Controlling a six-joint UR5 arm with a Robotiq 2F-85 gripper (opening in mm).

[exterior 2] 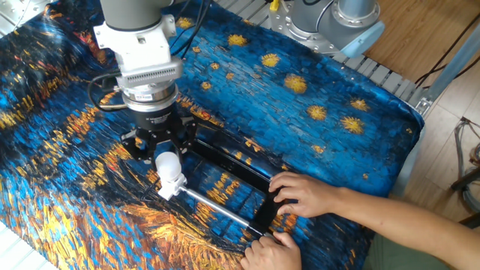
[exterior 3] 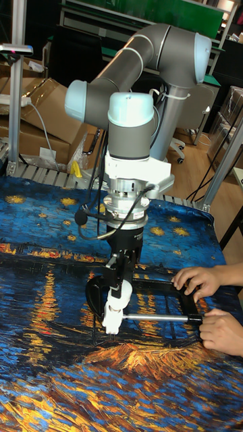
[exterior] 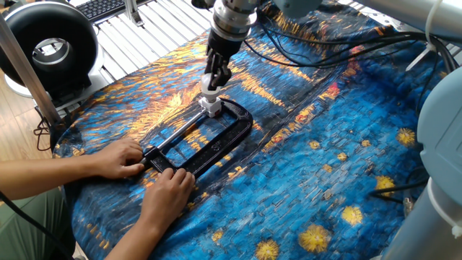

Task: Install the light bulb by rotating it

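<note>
Bulb [exterior 2: 166,164] first: the light bulb is small, round and frosted white, and it stands upright on the white socket block [exterior 2: 173,186], which sits at the far end of the black clamp frame [exterior 2: 238,174]. You see the gripper [exterior 2: 160,150] come from straight above this block, with its fingers closed around the round part of the bulb.

I judge the bulb to be light and also fragile, with a smooth surface that can slip in the pads. You should hold it on the widest part of the globe, with moderate force only, and keep the wrist axis in line with the neck while you rotate.

Two hands, one [exterior 2: 305,194] on the near end of the frame and the other [exterior 2: 271,251] beside it, hold the frame steady against the painted cloth [exterior 2: 315,82].

No brand, label or writing is readable on the bulb, the block or the arm.
</note>
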